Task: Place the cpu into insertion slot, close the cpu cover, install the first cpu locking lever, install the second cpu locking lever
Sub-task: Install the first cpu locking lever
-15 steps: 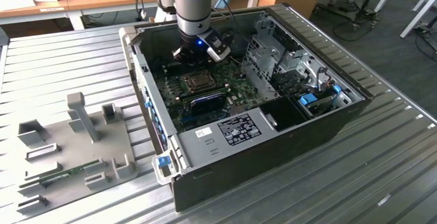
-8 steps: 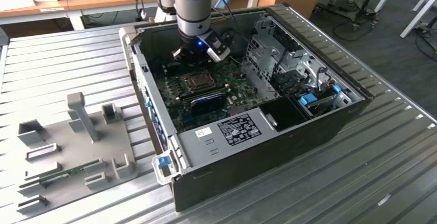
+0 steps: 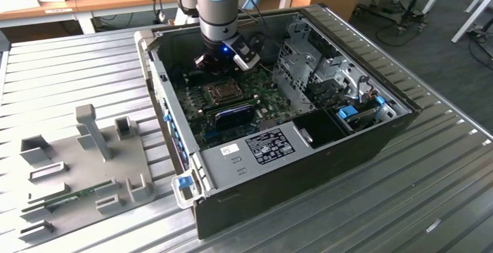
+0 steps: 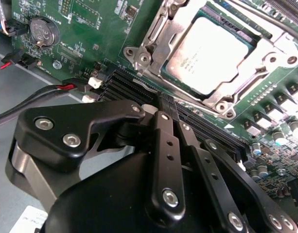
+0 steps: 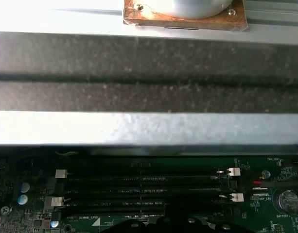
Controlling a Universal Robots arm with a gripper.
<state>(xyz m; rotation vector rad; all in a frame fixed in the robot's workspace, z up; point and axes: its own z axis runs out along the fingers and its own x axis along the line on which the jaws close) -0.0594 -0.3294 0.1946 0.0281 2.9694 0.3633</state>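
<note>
The cpu [image 4: 209,53] lies flat in its socket on the green motherboard, its dull grey metal top showing. The cpu cover [image 4: 151,46], a silvery frame, lies down around it with the chip visible through its window. In the exterior view the socket [image 3: 223,93] sits in the middle of the open computer case. My gripper [image 4: 168,107] hovers just beside the socket, over the black memory slots, and its black fingers [image 4: 163,145] are pressed together with nothing between them. In the exterior view the gripper [image 3: 218,63] hangs inside the case just behind the socket.
Black memory slots [image 5: 139,187] run beside the socket, with a coin battery [image 4: 42,31] and a red-black cable [image 4: 37,94] close by. The case wall [image 5: 149,92] rises behind. A drive cage [image 3: 308,68] stands at the exterior view's right. A grey fixture plate [image 3: 85,160] lies outside the case.
</note>
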